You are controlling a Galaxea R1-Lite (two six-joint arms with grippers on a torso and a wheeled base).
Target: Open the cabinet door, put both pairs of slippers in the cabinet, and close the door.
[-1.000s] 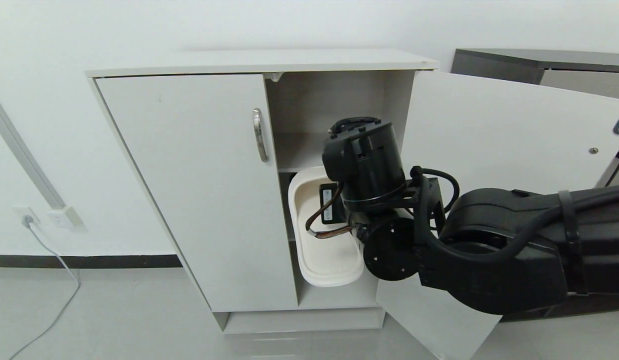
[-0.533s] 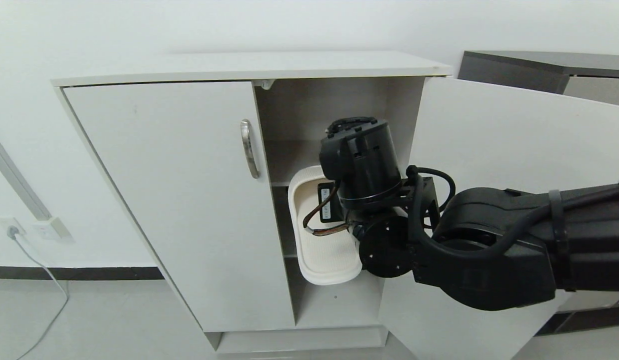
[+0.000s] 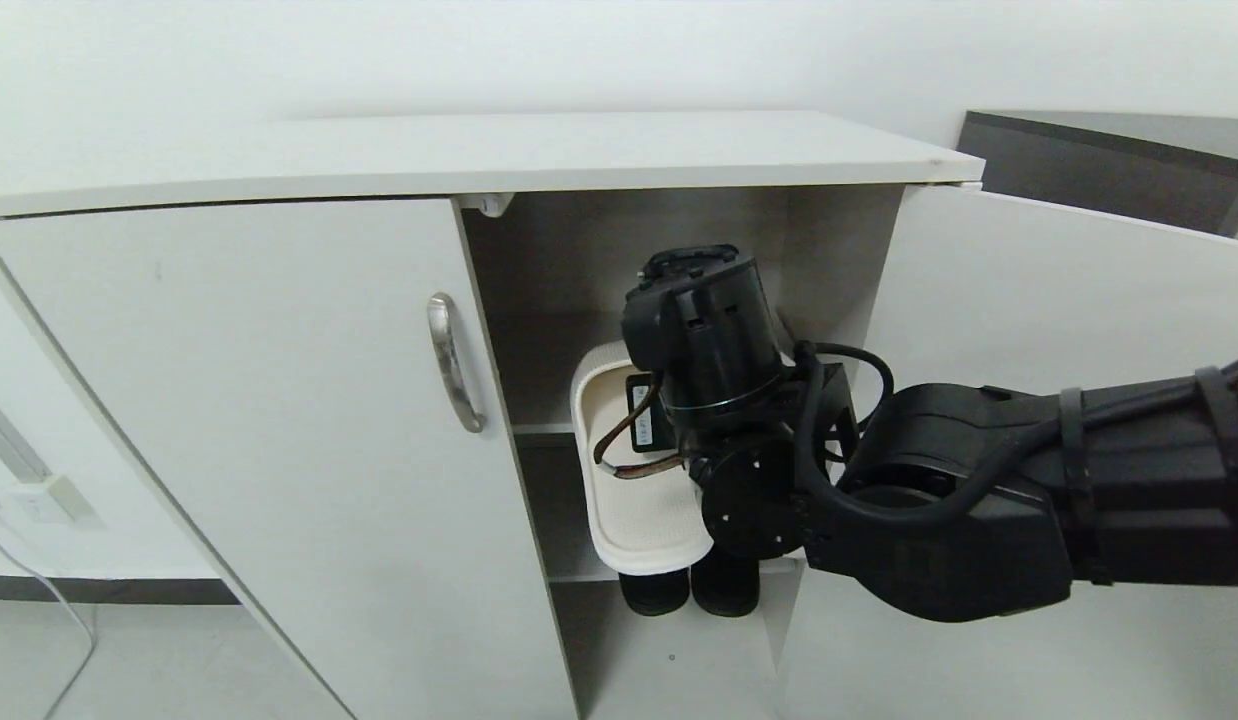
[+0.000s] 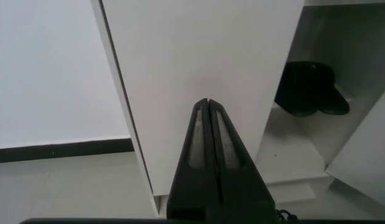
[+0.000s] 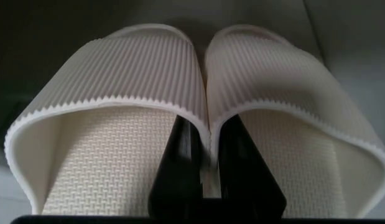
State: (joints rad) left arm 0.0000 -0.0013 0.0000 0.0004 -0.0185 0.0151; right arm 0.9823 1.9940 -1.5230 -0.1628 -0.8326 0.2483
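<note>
The right tool (image 5: 208, 158) is clamped on a pair of cream ribbed foam slippers (image 3: 644, 505). One finger sits inside each slipper, pinching their touching inner walls together. The pair hangs steeply tilted in the open right half of the white wooden cabinet (image 3: 479, 150), in front of its middle shelf. Just beneath their lower ends, a pair of black slippers (image 3: 689, 592) rests on a lower shelf. The right cabinet door (image 3: 1029, 300) stands swung wide. The left door (image 3: 229, 400), with its curved metal handle (image 3: 454, 365), is closed. The left tool (image 4: 208, 118) faces that closed door with its fingers pressed together, gripping nothing.
</note>
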